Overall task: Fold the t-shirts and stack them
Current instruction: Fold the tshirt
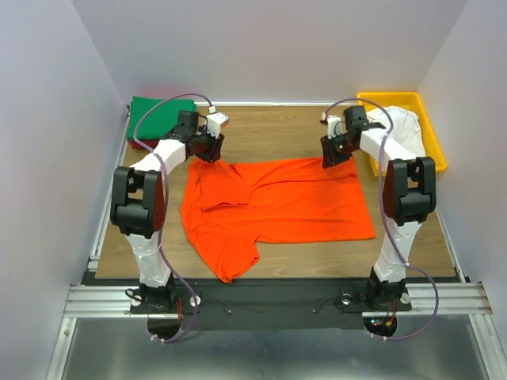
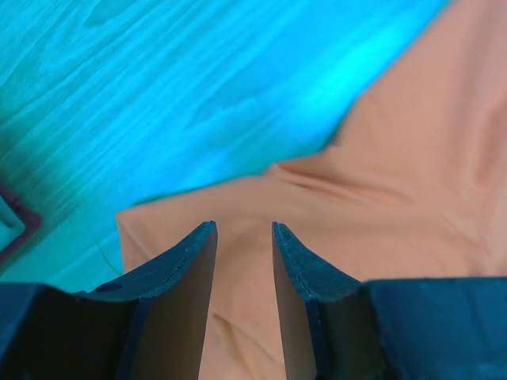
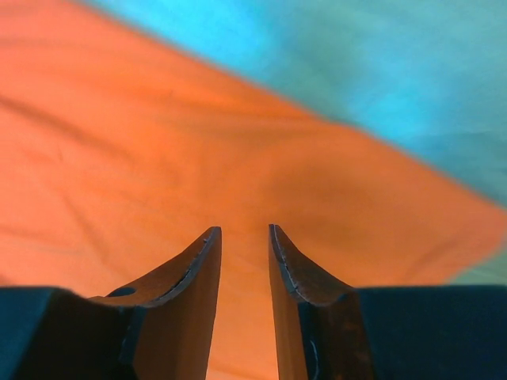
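A bright orange t-shirt (image 1: 285,202) lies spread flat across the middle of the table, with its left sleeve folded in over the body. My left gripper (image 1: 207,150) hovers over the shirt's far left corner. In the left wrist view the gripper (image 2: 244,226) is open, and the orange cloth (image 2: 380,198) lies flat beneath the gap. My right gripper (image 1: 333,154) is at the far right corner. The right wrist view shows it (image 3: 244,228) open over flat orange cloth (image 3: 198,142), pinching nothing. A folded green t-shirt (image 1: 154,117) rests on a dark red one (image 1: 142,145) at the back left.
A yellow tray (image 1: 432,134) at the back right holds a crumpled white t-shirt (image 1: 402,125), right beside the right arm. Grey walls close in the table on three sides. Bare wood (image 1: 269,131) shows behind the orange shirt.
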Tool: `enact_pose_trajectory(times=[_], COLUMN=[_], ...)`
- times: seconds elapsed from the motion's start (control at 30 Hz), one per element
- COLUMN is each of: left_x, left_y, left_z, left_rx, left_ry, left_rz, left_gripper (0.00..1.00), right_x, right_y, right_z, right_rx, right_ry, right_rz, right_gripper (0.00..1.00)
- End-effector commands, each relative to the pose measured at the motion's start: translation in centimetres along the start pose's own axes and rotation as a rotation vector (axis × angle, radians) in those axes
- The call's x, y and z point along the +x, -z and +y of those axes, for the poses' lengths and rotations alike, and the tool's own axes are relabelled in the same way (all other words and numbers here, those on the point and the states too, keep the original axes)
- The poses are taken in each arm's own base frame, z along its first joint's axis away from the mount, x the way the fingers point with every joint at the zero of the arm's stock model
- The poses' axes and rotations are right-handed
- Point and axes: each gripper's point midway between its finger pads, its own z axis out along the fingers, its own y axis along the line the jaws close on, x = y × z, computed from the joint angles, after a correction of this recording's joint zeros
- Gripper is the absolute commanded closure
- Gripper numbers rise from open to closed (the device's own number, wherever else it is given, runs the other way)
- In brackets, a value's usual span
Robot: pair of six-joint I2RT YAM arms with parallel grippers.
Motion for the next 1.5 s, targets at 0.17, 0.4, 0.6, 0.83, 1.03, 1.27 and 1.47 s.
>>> enact_pose_trajectory(times=[0.17,0.4,0.6,0.83,1.03,1.27,1.47], left_x=[2.5,7.0,7.4,3.7,0.0,-5.1,-4.2], left_y=[-1.9,-1.8,-2.0,-3.4,-2.7,3.9,10.0], left_z=[3.4,4.5,7.8,10.1,9.3,5.5,-0.8], left_rx=[-0.174,-0.256,-0.347,-0.351,-0.276,-0.172,0.008], left_ry=[0.062,0.098,0.166,0.148,0.135,0.038,-0.189], left_rz=[0.077,0.187,0.205,0.163,0.083,-0.077,-0.134], left_gripper=[0.55,0.55,0.55,0.54,0.51,0.46,0.37], right_x=[-3.7,1.2,0.6,-3.2,-6.4,-7.7,-3.7], right_y=[0.3,-2.5,-2.4,-2.7,0.8,5.6,10.1], right_z=[-4.6,-6.0,-9.1,-10.6,-7.9,-4.8,-0.8], right_rx=[0.075,0.125,0.262,0.294,0.214,0.161,0.115], right_ry=[-0.026,-0.035,-0.036,-0.050,-0.025,0.035,0.243], right_rz=[-0.092,0.047,0.025,-0.069,-0.185,-0.274,-0.238], right_gripper=[0.62,0.58,0.53,0.38,0.37,0.36,0.24])
